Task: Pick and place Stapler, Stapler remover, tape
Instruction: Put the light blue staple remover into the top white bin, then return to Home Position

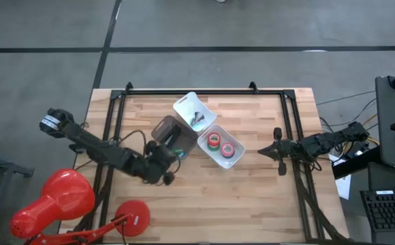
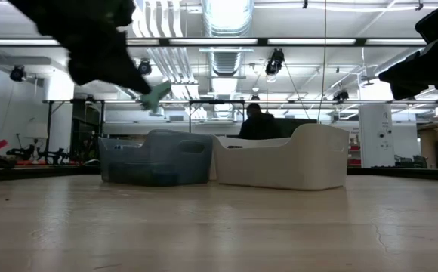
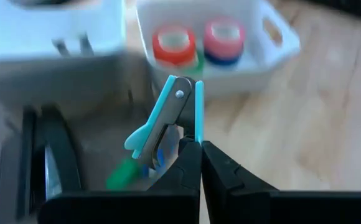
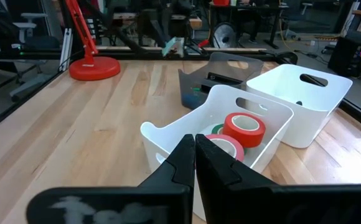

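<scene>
My left gripper (image 3: 200,152) is shut on the stapler remover (image 3: 168,112), a teal-handled claw with a metal hinge. It hangs over the near edge of the dark grey bin (image 1: 172,133), and the low view shows the remover (image 2: 157,97) above the bin's rim. The black stapler (image 3: 55,163) lies inside that bin. Red, pink, green and blue tape rolls (image 3: 174,45) sit in a white bin (image 1: 233,158). My right gripper (image 1: 277,151) is shut and waits right of the bins, touching nothing. My left gripper pinches one straight teal handle (image 3: 199,118) of the stapler remover, near its free end, between the two fingertips (image 3: 190,155). The other handle (image 3: 140,138) splays free to the side. The remover is lifted clear and sticks out beyond the fingers, hinge end farthest away.
A second white bin (image 1: 193,111) with small dark items stands at the far side, touching the grey one. A green and blue item (image 3: 127,173) lies in the grey bin. A red desk lamp (image 1: 61,197) stands on the table at its near left corner. A person (image 2: 258,121) sits beyond the table.
</scene>
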